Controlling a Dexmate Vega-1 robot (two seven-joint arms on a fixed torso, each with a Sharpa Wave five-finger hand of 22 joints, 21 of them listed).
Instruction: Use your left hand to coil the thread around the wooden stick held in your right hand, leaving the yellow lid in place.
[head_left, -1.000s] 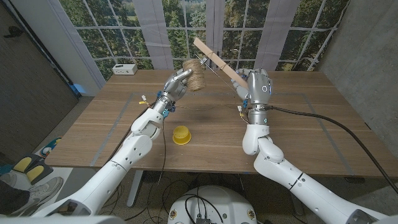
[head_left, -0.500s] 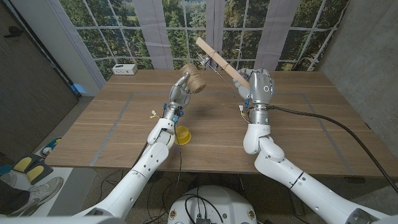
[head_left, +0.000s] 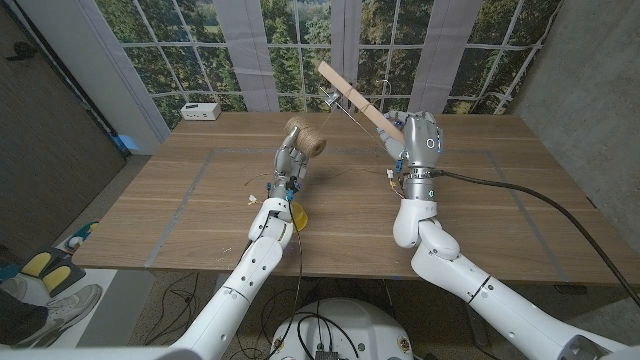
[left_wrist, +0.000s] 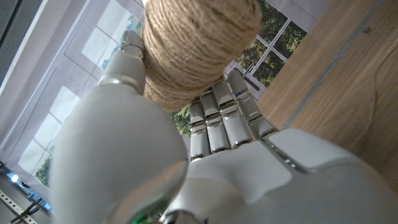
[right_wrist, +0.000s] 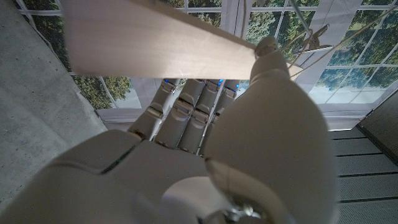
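Windows back the wooden tabletop (head_left: 200, 200). Left hand (head_left: 289, 152) grips the thread spool (head_left: 306, 139) aloft near the far edge. Right hand (head_left: 415, 140) grips the wooden stick (head_left: 355, 100) (strand barely discernible). Left forearm largely hides the yellow lid (head_left: 298, 214).

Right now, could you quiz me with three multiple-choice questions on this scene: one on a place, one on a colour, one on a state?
1. Where is the white box?
A. table's far left corner
B. beside the lid
C. on the floor

2. What colour is the lid?
A. red
B. yellow
C. blue

3. What is the right hand doing?
A. resting open
B. pressing the table
C. holding the stick

Answers:
1 A: the white box sits at the far left corner.
2 B: the lid is yellow.
3 C: the right hand grips the wooden stick, raised above the table.
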